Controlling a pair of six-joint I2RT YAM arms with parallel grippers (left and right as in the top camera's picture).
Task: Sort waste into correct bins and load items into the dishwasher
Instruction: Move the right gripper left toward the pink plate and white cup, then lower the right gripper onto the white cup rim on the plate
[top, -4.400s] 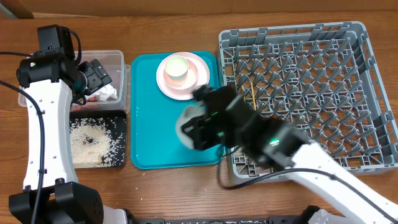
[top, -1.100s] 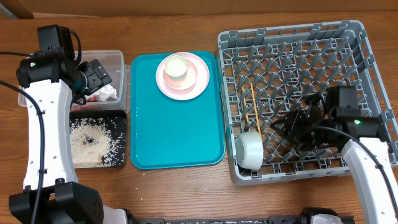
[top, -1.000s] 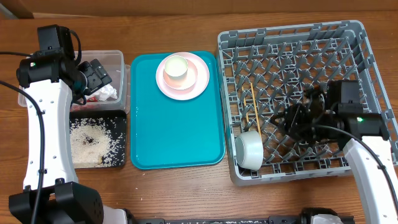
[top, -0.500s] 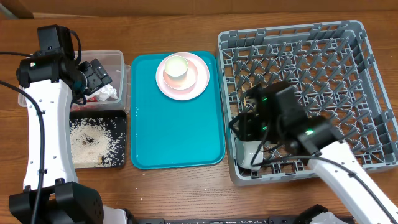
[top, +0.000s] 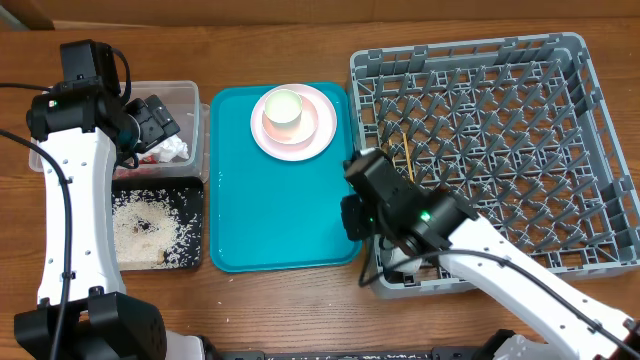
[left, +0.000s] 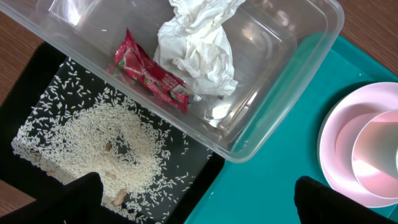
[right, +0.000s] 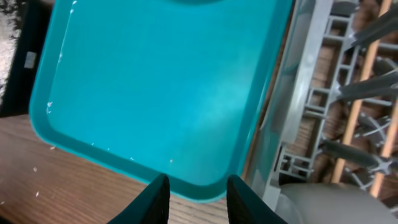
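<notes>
The pink plate (top: 322, 126) seems stiff and slippery; take its rim. Right gripper (right: 196, 190) and left gripper (left: 199, 190) stand apart, empty.

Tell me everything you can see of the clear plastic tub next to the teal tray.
The clear plastic tub is a transparent rectangular container with rounded corners and a thicker rim, standing upright and lidless on the wooden table. Inside lie a crumpled white napkin and a red sauce packet, right beside each other. One long side meets the black tray that holds rice, and one end runs along the teal tray. Whether it actually touches either cannot be told.
</notes>
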